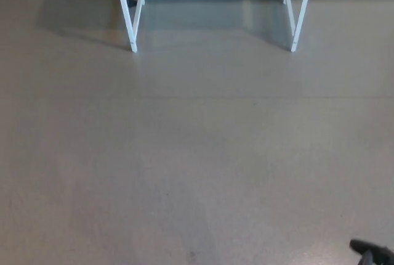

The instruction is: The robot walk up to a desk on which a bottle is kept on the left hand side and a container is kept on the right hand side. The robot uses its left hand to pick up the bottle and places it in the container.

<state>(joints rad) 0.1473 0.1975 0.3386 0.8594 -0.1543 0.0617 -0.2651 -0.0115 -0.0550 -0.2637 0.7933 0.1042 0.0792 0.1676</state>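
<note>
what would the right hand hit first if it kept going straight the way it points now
Only a black tip of the right hand shows at the bottom right corner, pointing roughly up-left. That way looks free: bare floor as far as the white desk legs, though depth is unclear.

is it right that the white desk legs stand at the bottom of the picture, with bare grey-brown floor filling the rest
Not quite. In the head view the white desk legs stand at the top of the picture, not the bottom; bare grey-brown floor fills the rest.
</note>
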